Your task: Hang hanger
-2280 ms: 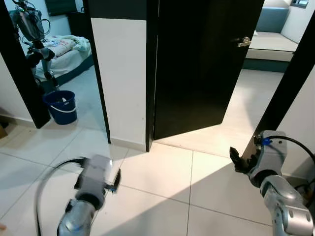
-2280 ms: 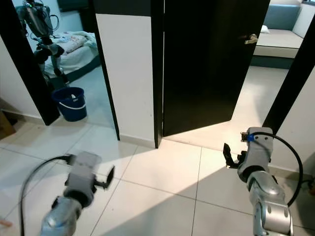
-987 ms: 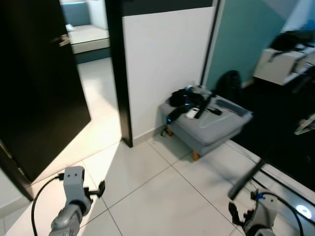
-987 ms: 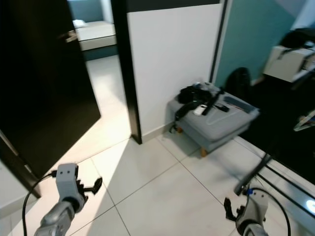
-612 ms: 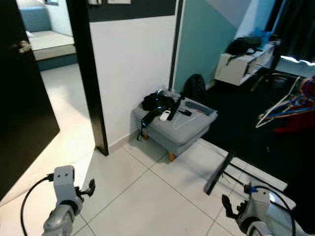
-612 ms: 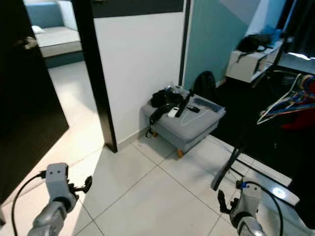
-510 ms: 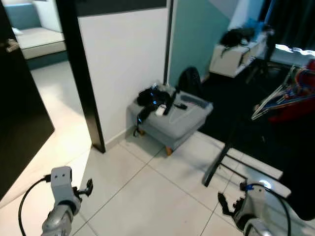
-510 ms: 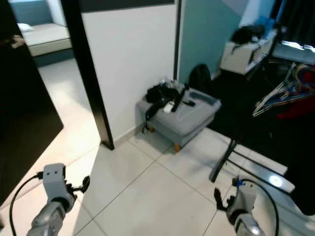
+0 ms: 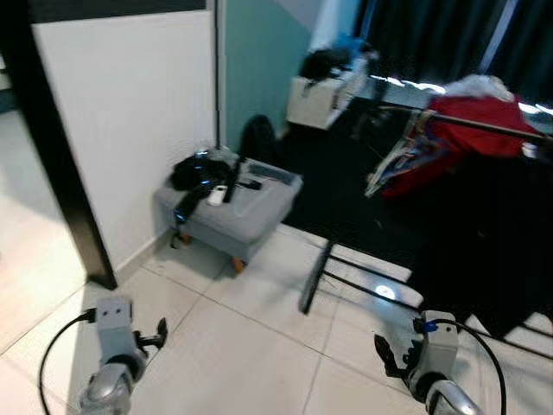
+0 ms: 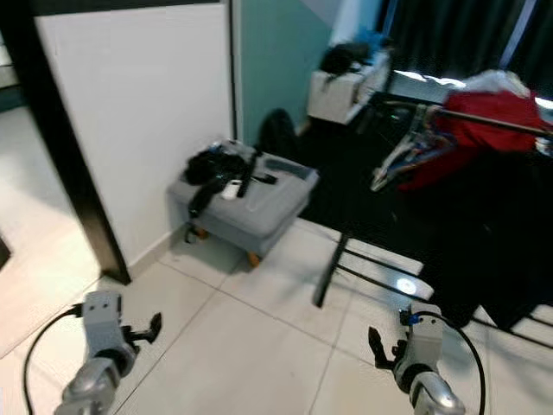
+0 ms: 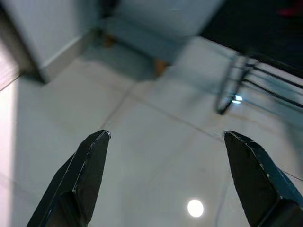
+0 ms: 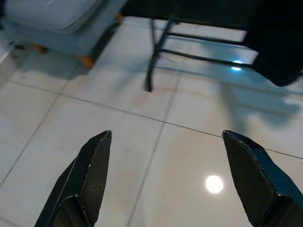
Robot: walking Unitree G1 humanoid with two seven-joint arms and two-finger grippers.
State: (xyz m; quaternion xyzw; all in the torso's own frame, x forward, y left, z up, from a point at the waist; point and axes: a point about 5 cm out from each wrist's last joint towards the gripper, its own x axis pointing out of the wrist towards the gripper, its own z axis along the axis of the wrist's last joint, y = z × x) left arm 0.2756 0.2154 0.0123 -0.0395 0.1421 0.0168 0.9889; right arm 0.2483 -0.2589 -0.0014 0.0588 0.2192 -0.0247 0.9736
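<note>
Both sets of jaws stand wide apart with nothing between them, held low over the tiled floor (image 9: 259, 346): the left gripper (image 9: 160, 333) at about 8 o'clock in the head view, the right gripper (image 9: 382, 353) at about 5 o'clock.

Left to right across the room: a white wall with a black door frame (image 9: 52, 164), then a grey stool (image 9: 229, 207) piled with dark gear at about 10 o'clock, standing against the wall. Next comes the black leg of a clothes rack (image 9: 316, 278), slanting down to the floor near the middle. The rack's rail (image 9: 471, 124) runs from about 1 o'clock out to 3 o'clock, nearly level, its long axis across the view. Hangers (image 9: 393, 160) hang from it, with red clothing behind and dark clothing (image 9: 492, 251) below.

No loose hanger can be made out on the floor or the stool; the hangers I can see are on the rail, up at about 2 o'clock from the left jaws and 12 o'clock from the right jaws. The right arm is the nearer one, I judge. Open floor lies between the stool and the rack leg; the rack's floor bars (image 12: 203, 59) just ahead of the right jaws are what to step clear of.
</note>
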